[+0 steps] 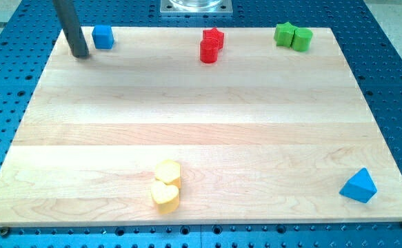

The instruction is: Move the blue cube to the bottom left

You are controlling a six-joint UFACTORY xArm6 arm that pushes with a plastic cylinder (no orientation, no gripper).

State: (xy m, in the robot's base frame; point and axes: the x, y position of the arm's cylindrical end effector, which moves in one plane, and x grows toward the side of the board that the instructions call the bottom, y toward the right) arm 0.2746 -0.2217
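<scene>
The blue cube (103, 36) sits at the top left corner of the wooden board (201, 131). My tip (81, 54) rests on the board just left of the cube and slightly lower in the view, a small gap apart from it. The rod rises from the tip toward the view's top left.
A red star (214, 36) and a red cylinder (209, 52) touch at top centre. A green star (283, 33) and a green cylinder (301, 39) sit at top right. Two yellow blocks (166, 184) lie at bottom centre. A blue triangular block (358, 186) is at bottom right.
</scene>
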